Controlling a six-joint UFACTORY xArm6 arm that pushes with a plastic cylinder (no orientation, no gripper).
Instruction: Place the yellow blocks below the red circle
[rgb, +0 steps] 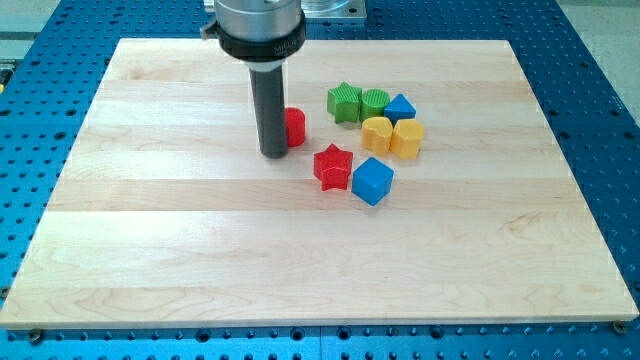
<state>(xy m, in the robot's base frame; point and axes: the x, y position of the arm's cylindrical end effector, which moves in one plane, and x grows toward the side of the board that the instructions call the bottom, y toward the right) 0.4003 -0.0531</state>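
- Board: pale wooden table top (200, 250), resting on a blue perforated base (600, 90)
- Arm end: straight dark rod, no jaws fitted, nothing held; my tip (274, 155) sits on the board left of centre, in the upper half
- Red circle (295, 126): partly hidden behind the rod, just beside my tip on the view's right, apparently touching the rod
- Red star (333, 166): below and right of the red circle, near it but apart
- Blue cube (372, 181): just right of the red star, close or touching, lowest of the group
- Yellow block, rounded (376, 133): right of the red circle, well clear of it, level with it rather than below
- Yellow block, angular (407, 139): touching the rounded yellow one on its right
- Green star (344, 102): above the yellow pair, to their left
- Green round block (374, 101): touching the green star's right side
- Blue block, pointed top (400, 107): right of the green round block, directly above the angular yellow one
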